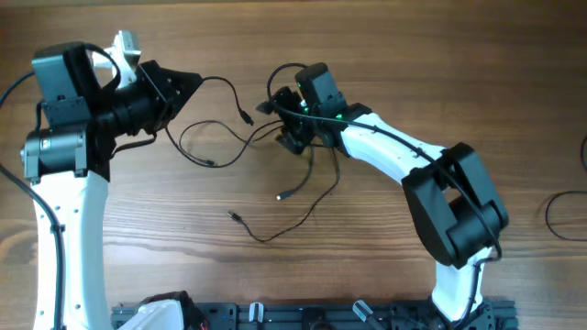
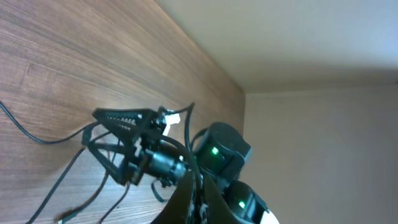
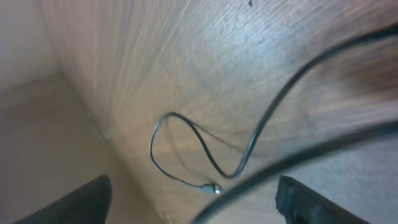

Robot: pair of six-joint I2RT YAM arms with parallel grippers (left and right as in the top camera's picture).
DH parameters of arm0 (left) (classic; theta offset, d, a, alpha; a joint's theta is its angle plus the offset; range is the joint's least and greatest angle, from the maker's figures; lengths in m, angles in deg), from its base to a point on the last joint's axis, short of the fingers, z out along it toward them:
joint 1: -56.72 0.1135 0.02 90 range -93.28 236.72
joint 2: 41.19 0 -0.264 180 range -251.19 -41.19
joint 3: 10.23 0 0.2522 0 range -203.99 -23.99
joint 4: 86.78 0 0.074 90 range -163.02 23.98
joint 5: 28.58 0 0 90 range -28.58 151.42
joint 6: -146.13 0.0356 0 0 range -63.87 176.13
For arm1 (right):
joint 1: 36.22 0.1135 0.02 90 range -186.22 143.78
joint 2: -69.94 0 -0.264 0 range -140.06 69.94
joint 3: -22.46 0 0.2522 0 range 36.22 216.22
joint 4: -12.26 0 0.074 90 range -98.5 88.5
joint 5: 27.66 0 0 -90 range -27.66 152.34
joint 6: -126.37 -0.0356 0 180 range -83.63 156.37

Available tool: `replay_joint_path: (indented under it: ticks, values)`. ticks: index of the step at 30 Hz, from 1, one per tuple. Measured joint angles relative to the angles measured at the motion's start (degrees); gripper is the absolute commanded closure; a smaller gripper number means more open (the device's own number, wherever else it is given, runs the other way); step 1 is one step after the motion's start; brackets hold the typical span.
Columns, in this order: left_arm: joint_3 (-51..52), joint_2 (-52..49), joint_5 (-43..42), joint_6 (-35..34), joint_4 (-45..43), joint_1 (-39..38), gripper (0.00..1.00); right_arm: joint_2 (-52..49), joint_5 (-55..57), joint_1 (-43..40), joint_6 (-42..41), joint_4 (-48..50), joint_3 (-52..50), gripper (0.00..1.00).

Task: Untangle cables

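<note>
Several thin black cables lie loose on the wooden table (image 1: 138, 238), with plug ends at the middle (image 1: 282, 195) and lower down (image 1: 234, 216). One cable (image 1: 229, 90) runs from the tip of my left gripper (image 1: 194, 82), which is shut on it; the shut fingers show in the left wrist view (image 2: 198, 190). My right gripper (image 1: 292, 136) is open among a knot of strands, and it also shows in the left wrist view (image 2: 115, 146). In the right wrist view its fingers (image 3: 193, 202) are wide apart, a blurred strand crosses between them, and a looped cable with a plug (image 3: 214, 188) lies beyond.
A black rail (image 1: 303, 316) runs along the table's front edge. A separate black cord loop (image 1: 561, 215) lies at the far right edge. The arms' own thicker cables hang by the left arm base (image 1: 14, 92). The table's far edge meets a wall (image 2: 311, 124).
</note>
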Motion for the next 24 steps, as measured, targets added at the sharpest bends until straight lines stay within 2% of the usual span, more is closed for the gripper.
replay_joint_path:
  ticks: [1, 2, 5, 7, 8, 10, 13, 18, 21, 24]
  values:
    - [0.0, 0.6, 0.0, 0.0, 0.0, 0.0, 0.96, -0.4, 0.8, 0.0, 0.0, 0.5, 0.0, 0.94]
    - [0.0, 1.2, 0.0, 0.0, 0.1, 0.0, 0.96, -0.7, 1.6, 0.0, 0.0, 0.7, 0.0, 0.96]
    - [0.0, 2.7, 0.4, 0.9, 0.9, 0.6, 0.96, -0.7, 1.9, -0.5, 8.9, 2.8, 0.0, 0.96]
    - [0.0, 2.9, 3.2, 1.3, 2.9, 2.4, 0.96, 0.3, 0.1, -1.6, 17.1, -0.6, 0.0, 0.95]
    - [0.0, 2.9, 4.7, 1.5, 3.4, 3.3, 0.96, 1.0, 0.0, -1.9, 18.8, -2.0, -0.1, 0.96]
    - [0.0, 2.9, 7.8, 1.6, 3.9, 5.3, 0.96, 8.3, -1.1, -3.8, 31.2, -10.7, -0.3, 0.95]
    - [0.1, 2.9, 9.3, 2.8, 3.8, 5.7, 0.96, 17.3, -2.4, -3.9, 49.4, -15.2, -0.3, 0.96]
    - [0.1, 2.5, 5.5, 14.2, 3.8, 1.7, 0.96, 20.7, -17.1, -3.4, 80.3, -17.4, -0.2, 0.95]
    - [0.1, 1.3, -0.3, 21.3, 4.3, -0.8, 0.96, 20.7, -24.8, -3.4, 93.1, -16.2, -0.2, 0.91]
    - [0.1, 0.0, -2.7, 24.3, 6.8, -1.4, 0.96, 20.7, -29.9, -3.4, 99.8, -12.3, -0.2, 0.91]
